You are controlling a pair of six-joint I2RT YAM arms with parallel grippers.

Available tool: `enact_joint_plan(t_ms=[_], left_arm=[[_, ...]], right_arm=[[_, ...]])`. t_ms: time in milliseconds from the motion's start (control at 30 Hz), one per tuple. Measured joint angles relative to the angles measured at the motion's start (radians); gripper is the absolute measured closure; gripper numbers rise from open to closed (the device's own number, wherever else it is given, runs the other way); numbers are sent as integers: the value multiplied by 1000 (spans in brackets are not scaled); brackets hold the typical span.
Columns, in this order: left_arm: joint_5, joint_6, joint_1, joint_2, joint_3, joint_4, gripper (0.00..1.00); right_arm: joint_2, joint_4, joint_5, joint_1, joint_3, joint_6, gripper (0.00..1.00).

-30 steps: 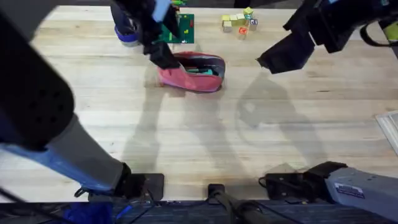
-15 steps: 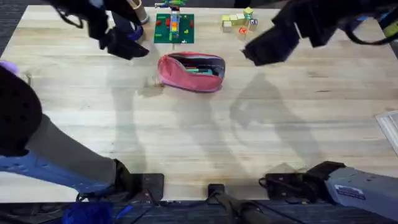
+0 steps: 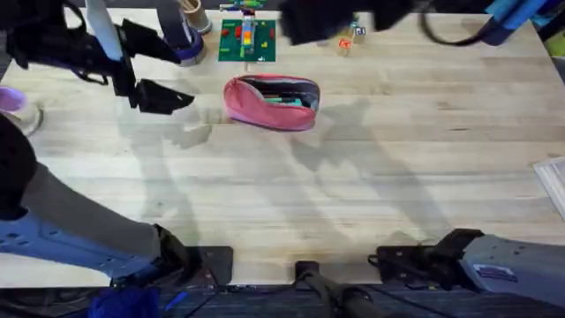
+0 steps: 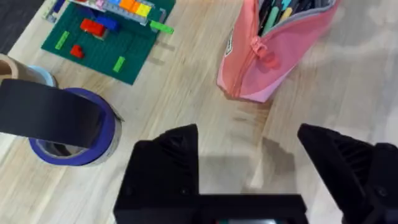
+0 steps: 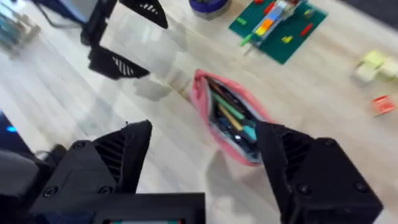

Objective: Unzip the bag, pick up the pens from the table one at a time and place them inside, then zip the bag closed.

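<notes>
A pale wooden desk (image 3: 353, 177) holds a pink bag (image 3: 270, 102), unzipped, pens (image 5: 231, 118) inside. Both sets of fingers, left (image 4: 249, 155) and right (image 5: 205, 158), spread wide, empty. Unsteadied, the soft bag could slide during zipping.

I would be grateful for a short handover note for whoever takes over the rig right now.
Left gripper: open, empty, above the table to the left of the bag.
Right gripper: open, empty, raised above the bag.
Bag: lies on the table near the green baseplate, zipper open, pens visible inside.
Done: unzipping; pens in the bag.
Left: zip the bag closed.
</notes>
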Motion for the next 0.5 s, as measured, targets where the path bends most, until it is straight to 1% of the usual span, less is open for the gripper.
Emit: enact_joint_plan(t_ms=[100,267,367,500], left_arm=[[7,7,11,0,-42,44,7],[18,12,8,0,-56,129,8],[18,13,9,0,-56,102,7],[20,15,6,0,-56,63,7]], right_arm=[[60,34,20,44,0,107,3],[146,78,139,136,0,306,4],[173,102,207,196,0,391,3],[186,154,249,267,0,446,3]])
